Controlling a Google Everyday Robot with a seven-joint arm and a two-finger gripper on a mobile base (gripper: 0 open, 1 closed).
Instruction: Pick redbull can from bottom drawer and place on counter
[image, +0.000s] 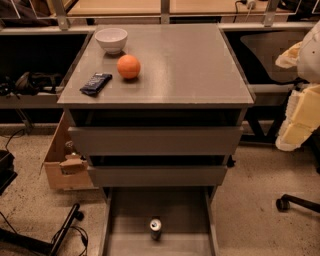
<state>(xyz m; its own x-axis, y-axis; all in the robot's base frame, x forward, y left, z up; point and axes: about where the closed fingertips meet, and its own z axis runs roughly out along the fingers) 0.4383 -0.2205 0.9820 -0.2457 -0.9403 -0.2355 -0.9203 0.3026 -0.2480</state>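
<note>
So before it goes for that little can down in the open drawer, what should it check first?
1. Bottom drawer pulled out: ok, it stands open.
2. Redbull can upright: ok, it stands on the drawer floor, about midway between the side walls.
3. Space around the can: ok, nothing touches it in the part of the drawer that shows.
4. Hand over the can: not ok, it hangs off to the right of the counter, well away from the can.
5. Room to set the can down: ok, the bowl, orange ball and wrapper sit only on the counter's left side.
</note>
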